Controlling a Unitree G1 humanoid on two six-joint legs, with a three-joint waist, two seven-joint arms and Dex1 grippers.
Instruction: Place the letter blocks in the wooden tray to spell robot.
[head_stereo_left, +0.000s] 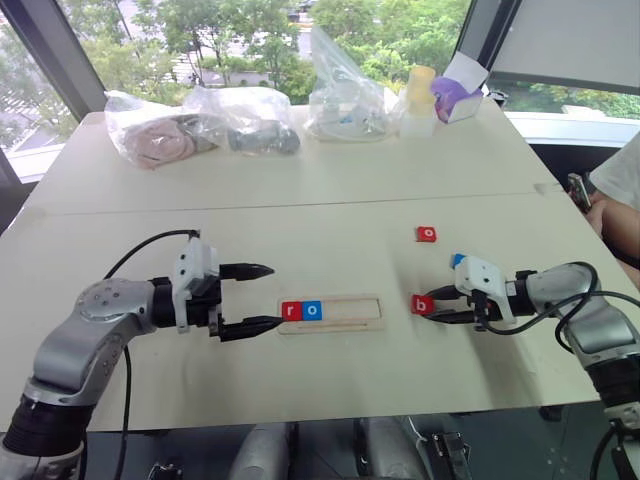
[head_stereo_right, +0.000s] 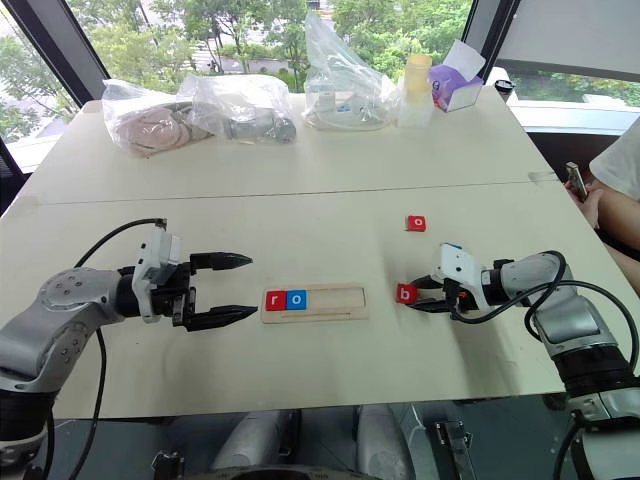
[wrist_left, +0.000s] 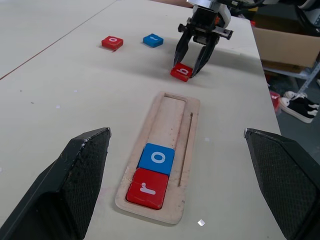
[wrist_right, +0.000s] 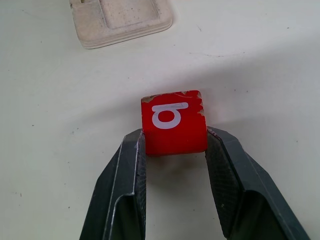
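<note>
Status: 2 of 5 letters are in.

Left gripper (head_stereo_left: 273, 295): jaws wide open, holding nothing, parked just beside the left end of the wooden tray (head_stereo_left: 350, 325).

In the tray, the red r block (head_stereo_left: 291, 311) and blue o block (head_stereo_left: 312, 311) sit touching each other in the first two slots at the left end. The rest of the tray is bare, so three slots are left.

Right of the tray and near its right end is the red b block (head_stereo_left: 422, 305). The right gripper (head_stereo_left: 436, 307) has its fingers closed against two opposite sides of it. In the right wrist view the pads touch the block. The block looks to be resting on the table (head_stereo_left: 300, 200), not lifted.

Further back on the table, well apart from the tray, is the red o block (head_stereo_left: 427, 234). The blue block (wrist_left: 153, 40) lies near it, just behind the right gripper. I can't read its letter for sure, but it's presumably the t.

Remaining: seat b in slot three, then the red o, then the blue one. The b pick looks like the step in hand.
</note>
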